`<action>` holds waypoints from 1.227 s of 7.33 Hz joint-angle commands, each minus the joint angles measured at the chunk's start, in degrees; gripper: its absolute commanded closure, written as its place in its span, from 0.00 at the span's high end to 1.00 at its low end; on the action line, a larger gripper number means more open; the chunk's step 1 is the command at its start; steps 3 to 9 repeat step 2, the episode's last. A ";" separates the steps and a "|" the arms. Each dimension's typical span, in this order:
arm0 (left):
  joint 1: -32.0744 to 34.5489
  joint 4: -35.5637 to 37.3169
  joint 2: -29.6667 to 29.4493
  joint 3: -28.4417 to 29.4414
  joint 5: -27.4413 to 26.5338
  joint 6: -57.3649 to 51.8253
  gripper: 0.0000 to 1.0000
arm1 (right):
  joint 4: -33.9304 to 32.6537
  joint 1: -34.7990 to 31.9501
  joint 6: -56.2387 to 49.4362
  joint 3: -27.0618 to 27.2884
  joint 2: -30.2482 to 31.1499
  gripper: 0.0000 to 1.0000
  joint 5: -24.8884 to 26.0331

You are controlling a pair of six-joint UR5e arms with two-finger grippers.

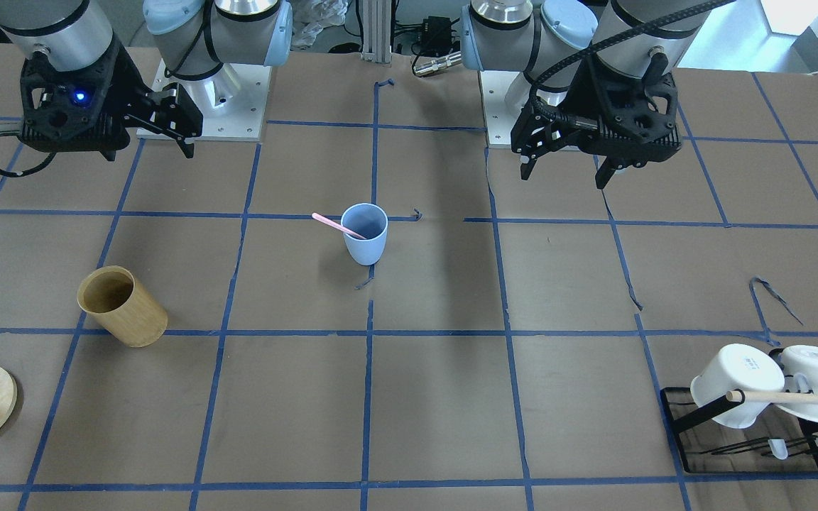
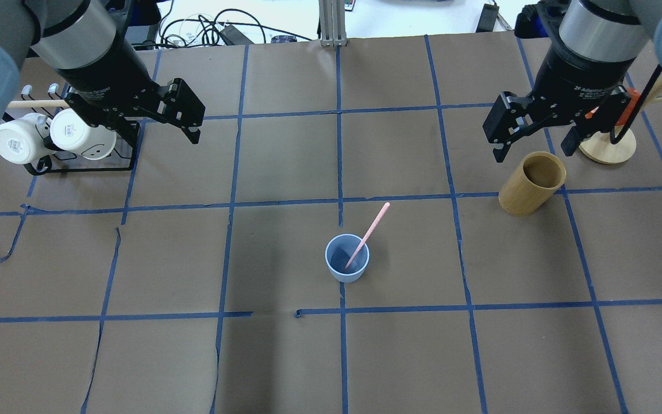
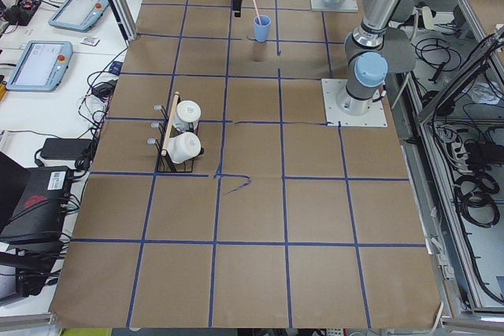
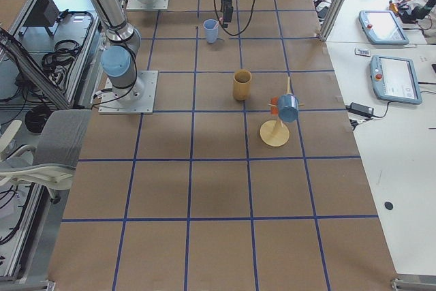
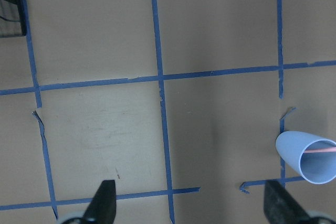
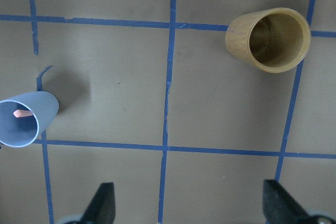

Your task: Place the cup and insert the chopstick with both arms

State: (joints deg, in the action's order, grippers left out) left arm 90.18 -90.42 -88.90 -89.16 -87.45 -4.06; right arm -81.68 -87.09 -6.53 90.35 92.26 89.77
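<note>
Well, we see the chopstick (image 2: 372, 228) leaning in the cup (image 2: 347, 271) mid-frame; left fingers (image 5: 105, 200) and right fingers (image 6: 102, 200) hang wide open, empty, in the upper corners, apparently finished.

A worktop covered in brown paper (image 2: 285, 368) fills the room's middle, and strips of blue tape (image 2: 343, 356) divide it into large squares. The tape is torn in places. A silver aluminium post (image 2: 331, 23) stands at the far edge, with tangled black cables (image 2: 204, 29) behind it. A long white side table runs along the side opposite the arm bases. It carries grey-framed touchscreen pendants (image 4: 398, 80). A grey upholstered office chair (image 4: 61, 142) stands on the grey floor (image 4: 27, 250) behind the edge with the arm bases. A bright white panel (image 1: 792, 14) glows by one corner; whether it is a window or a lamp cannot be told.
</note>
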 commanded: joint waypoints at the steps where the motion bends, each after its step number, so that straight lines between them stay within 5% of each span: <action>1: 0.00 0.07 0.04 -0.05 0.00 0.02 1.00 | -0.06 -0.09 0.21 0.09 0.11 1.00 -0.21; 9: 0.00 0.07 0.04 -0.05 0.00 -0.07 1.00 | -0.50 -0.09 0.21 0.09 0.02 1.00 -0.21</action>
